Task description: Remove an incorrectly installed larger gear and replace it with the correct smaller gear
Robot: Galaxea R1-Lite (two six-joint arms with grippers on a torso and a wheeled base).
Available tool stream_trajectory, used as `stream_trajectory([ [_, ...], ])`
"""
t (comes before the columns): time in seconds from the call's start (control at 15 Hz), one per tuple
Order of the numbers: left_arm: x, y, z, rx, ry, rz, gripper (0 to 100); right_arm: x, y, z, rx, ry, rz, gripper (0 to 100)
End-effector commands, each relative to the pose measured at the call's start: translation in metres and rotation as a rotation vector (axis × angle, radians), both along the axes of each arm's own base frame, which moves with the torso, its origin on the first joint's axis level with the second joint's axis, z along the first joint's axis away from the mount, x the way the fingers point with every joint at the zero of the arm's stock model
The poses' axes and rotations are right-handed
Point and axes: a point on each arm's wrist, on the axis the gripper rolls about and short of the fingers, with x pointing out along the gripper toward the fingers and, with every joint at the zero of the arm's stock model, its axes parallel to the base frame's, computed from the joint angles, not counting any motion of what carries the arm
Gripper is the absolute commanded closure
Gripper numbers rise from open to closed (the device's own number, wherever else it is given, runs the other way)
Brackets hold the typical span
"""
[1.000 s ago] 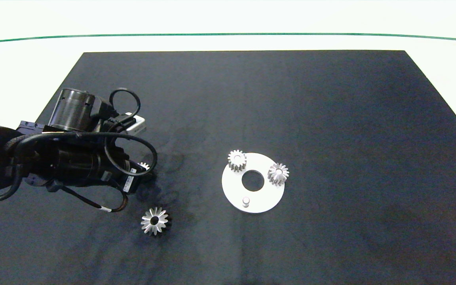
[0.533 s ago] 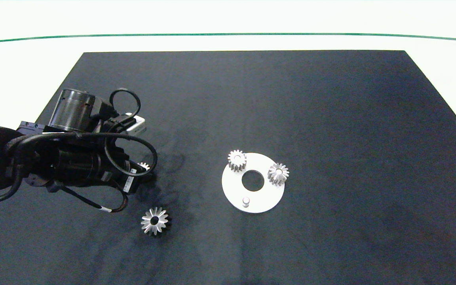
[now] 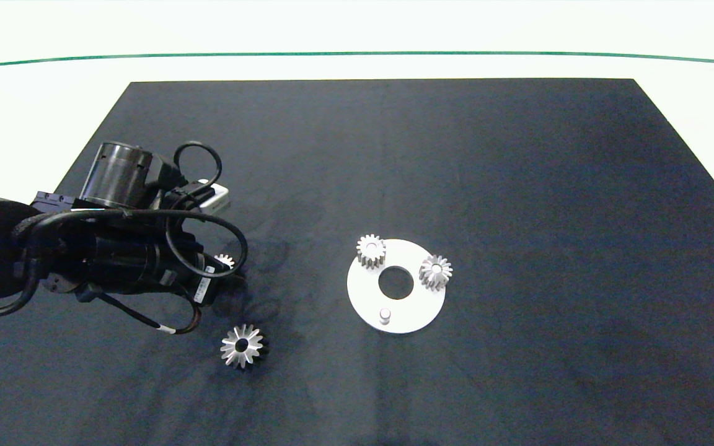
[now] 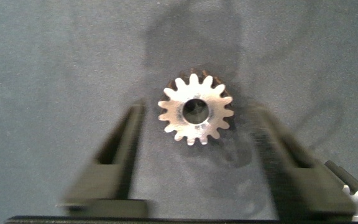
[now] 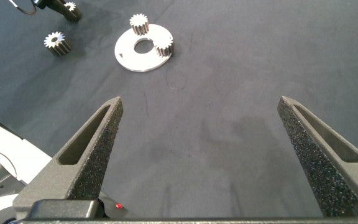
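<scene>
The smaller gear (image 4: 196, 114) lies flat on the black mat, centre hole up, between the fingers of my left gripper (image 4: 194, 112). That gripper is open, with a gap on each side of the gear. From above, only the gear's edge (image 3: 225, 261) peeks out past the left arm. The larger gear (image 3: 242, 346), with long pointed teeth, lies loose on the mat just in front of the left arm. My right gripper (image 5: 199, 102) hangs open above bare mat, far from the parts, holding nothing.
A white round plate (image 3: 416, 313) with a centre hole sits mid-mat. It carries two small gears (image 3: 370, 250) (image 3: 436, 271) and one bare peg (image 3: 385, 316). The mat's edges and the white table lie beyond.
The left arm has shifted slightly over the smaller gear. The gears and the plate have not moved.
</scene>
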Motion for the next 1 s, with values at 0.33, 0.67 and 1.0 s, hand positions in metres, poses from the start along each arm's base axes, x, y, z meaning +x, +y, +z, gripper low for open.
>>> stream_trajectory([
  [0.33, 0.002, -0.0008, -0.0005, 0.002, 0.001, -0.001, 7, -0.0001, 0.0, -0.0001, -0.001, 0.0, 0.002, 0],
  [0.67, 0.0028, -0.0011, -0.0009, 0.002, 0.002, -0.001, 17, -0.0001, 0.0, -0.0001, -0.001, 0.0, 0.002, 0],
  [1.0, 0.0028, -0.0011, -0.0009, 0.002, 0.002, -0.001, 28, -0.0007, -0.0001, -0.0002, -0.001, -0.003, 0.002, 0],
])
